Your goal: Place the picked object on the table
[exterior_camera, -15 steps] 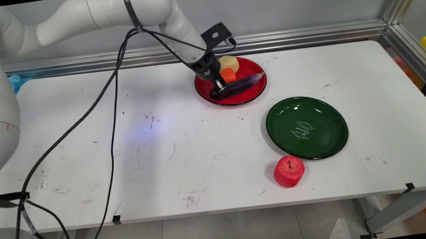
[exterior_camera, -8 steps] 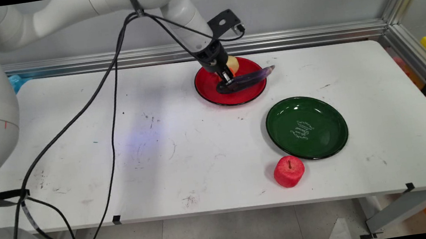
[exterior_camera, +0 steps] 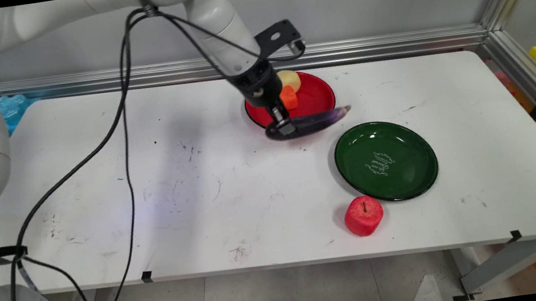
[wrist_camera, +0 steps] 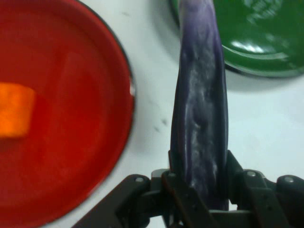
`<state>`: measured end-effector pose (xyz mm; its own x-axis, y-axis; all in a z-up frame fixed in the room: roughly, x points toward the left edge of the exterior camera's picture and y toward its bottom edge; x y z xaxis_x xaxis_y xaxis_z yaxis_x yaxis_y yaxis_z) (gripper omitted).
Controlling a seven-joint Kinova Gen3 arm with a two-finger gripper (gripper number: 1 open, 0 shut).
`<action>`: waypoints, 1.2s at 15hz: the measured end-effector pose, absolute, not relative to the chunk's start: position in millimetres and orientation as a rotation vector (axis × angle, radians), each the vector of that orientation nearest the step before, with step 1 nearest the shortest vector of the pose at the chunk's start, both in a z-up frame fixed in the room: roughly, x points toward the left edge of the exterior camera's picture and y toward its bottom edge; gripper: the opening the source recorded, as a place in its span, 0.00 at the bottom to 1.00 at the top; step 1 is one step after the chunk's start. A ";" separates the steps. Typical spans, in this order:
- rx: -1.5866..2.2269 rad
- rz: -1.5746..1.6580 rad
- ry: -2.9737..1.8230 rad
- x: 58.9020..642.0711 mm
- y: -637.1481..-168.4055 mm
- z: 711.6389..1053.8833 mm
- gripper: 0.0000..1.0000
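**Eggplant Held Off the Table Beside the Red Plate**

White tabletop point(exterior_camera: 232, 195), scuffed and marked, ran back to a grey wall with an aluminium rail along its foot. Above it the purple eggplant point(exterior_camera: 313, 121) hung in the air, lying nearly level, its thick end clamped between the two fingers of the black gripper point(exterior_camera: 284, 127) and its thin tip pointing toward the table's right side. In the hand view the eggplant point(wrist_camera: 199, 109) ran straight out from between the fingers over bare table, with the red plate point(wrist_camera: 109, 61) to one side and the green plate point(wrist_camera: 280, 66) at the far tip.

In the main view the eggplant sat over the near rim of the red plate point(exterior_camera: 315, 96), which carried an orange block point(exterior_camera: 288, 97) and a pale yellow piece point(exterior_camera: 290, 79) behind it. The green plate point(exterior_camera: 386, 160) lay close by to the right and nearer the camera, with nothing on it. A red apple point(exterior_camera: 363, 216) stood just beside that plate's near edge.

Judging by the grip so near one end, the long free part could sag or swing, so slow, level carrying would suit it, with enough height to clear both plate rims.
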<state>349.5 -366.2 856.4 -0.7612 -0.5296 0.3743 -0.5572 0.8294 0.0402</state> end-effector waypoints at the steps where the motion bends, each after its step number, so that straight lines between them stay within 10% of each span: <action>1: 0.793 0.094 -2.653 350.6 -354.9 857.2 0.00; 18: 0.744 0.044 -2.717 370.7 -258.5 813.5 0.00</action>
<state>370.7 -258.5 813.5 -0.8121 -0.4908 0.3157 -0.5009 0.8638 0.0545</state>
